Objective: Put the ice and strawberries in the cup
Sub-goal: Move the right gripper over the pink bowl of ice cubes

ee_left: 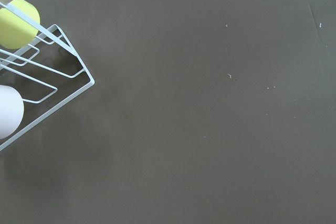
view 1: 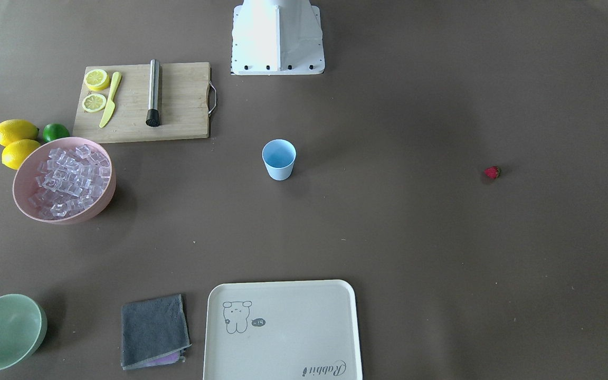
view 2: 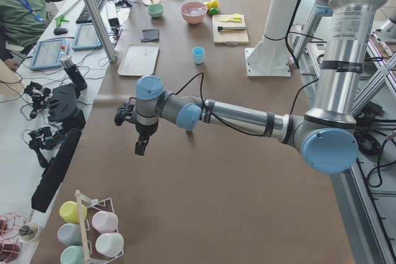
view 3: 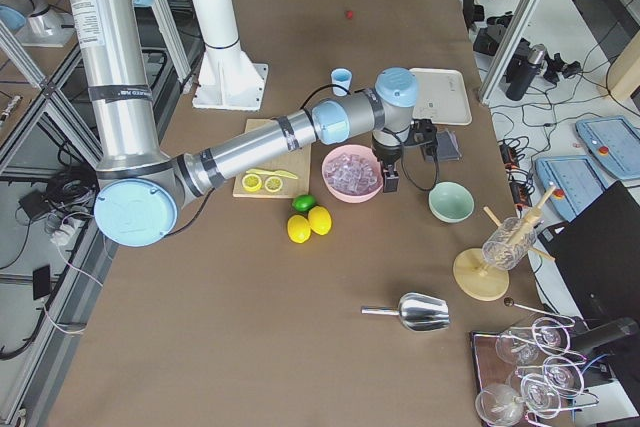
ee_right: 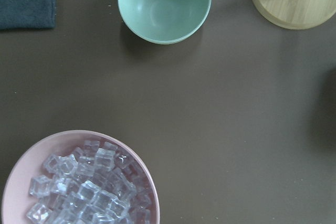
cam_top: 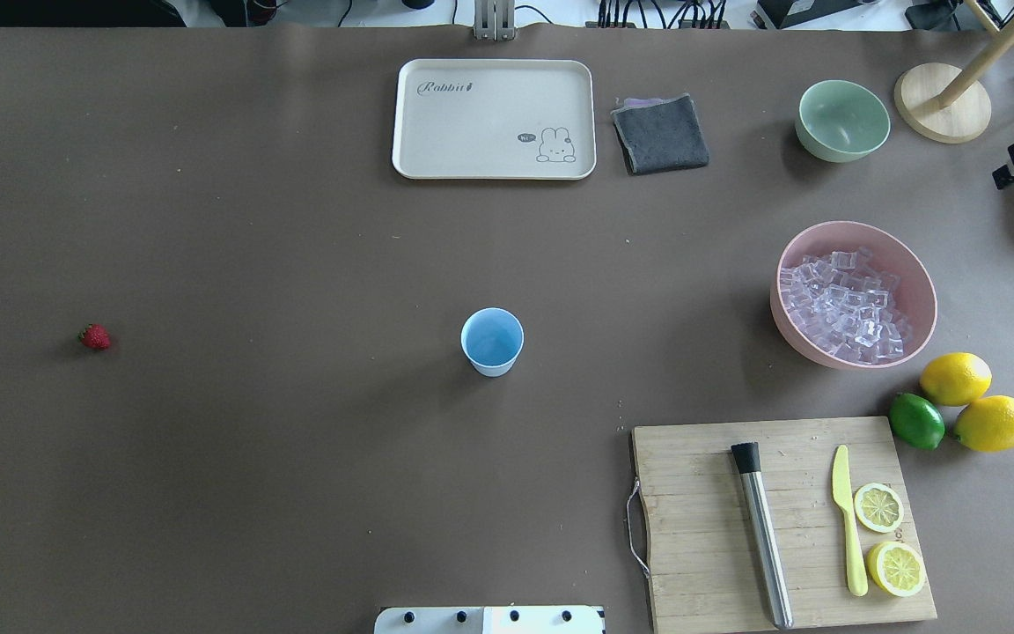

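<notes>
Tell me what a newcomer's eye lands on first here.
The pink round bowl heaped with clear glassy ice cubes stands out on the robot's right. The small light-blue plastic cup stands empty mid-table, and one tiny red strawberry lies alone far on the robot's left.

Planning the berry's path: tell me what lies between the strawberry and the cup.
Nothing: the overhead view shows only bare table between strawberry and cup.

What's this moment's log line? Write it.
cup: empty, upright | ice: in pink bowl | strawberry: on table | left tool: above bare table, state unclear | right tool: beside pink bowl, state unclear
</notes>
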Robot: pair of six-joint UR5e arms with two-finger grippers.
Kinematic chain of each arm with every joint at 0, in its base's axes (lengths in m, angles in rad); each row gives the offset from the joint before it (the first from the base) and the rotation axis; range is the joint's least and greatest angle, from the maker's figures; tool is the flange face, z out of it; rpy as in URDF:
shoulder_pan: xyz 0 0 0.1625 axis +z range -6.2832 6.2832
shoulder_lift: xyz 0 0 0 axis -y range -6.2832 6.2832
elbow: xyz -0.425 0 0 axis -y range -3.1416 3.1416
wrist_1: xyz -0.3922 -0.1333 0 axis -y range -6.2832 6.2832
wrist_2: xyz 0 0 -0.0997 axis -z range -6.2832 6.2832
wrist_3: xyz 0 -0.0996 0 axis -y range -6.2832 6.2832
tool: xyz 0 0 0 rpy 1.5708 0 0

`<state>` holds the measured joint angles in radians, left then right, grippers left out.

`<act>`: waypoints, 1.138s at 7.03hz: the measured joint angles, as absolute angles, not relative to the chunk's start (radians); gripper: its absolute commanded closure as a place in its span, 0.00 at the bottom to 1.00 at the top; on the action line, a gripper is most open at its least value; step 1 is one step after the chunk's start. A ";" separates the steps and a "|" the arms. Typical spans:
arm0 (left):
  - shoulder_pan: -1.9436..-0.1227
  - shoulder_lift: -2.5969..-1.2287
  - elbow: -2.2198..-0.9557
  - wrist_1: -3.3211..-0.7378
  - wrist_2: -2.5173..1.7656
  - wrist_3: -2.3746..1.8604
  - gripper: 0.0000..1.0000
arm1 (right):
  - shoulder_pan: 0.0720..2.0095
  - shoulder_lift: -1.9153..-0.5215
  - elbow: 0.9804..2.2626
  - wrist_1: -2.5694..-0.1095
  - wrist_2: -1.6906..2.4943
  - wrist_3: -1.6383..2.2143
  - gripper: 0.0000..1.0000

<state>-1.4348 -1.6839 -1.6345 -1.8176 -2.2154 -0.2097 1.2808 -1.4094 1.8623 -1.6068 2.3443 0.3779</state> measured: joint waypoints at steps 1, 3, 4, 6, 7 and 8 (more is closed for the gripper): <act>-1.435 -1.684 -1.631 -1.827 -2.215 -0.210 0.02 | 1.205 -1.400 1.860 -1.515 2.311 0.520 0.00; -1.435 -1.688 -1.626 -1.829 -2.215 -0.210 0.02 | 1.061 -1.410 1.858 -1.368 2.223 0.759 0.00; -1.434 -1.693 -1.625 -1.829 -2.215 -0.211 0.02 | 1.021 -1.429 1.858 -1.341 2.198 0.802 0.00; -1.434 -1.696 -1.623 -1.829 -2.215 -0.212 0.02 | 0.979 -1.477 1.856 -1.299 2.163 0.827 0.00; -1.434 -1.696 -1.623 -1.829 -2.215 -0.212 0.02 | 0.965 -1.485 1.851 -1.291 2.147 0.832 0.00; -1.433 -1.697 -1.622 -1.829 -2.215 -0.212 0.02 | 0.951 -1.487 1.844 -1.288 2.130 0.835 0.00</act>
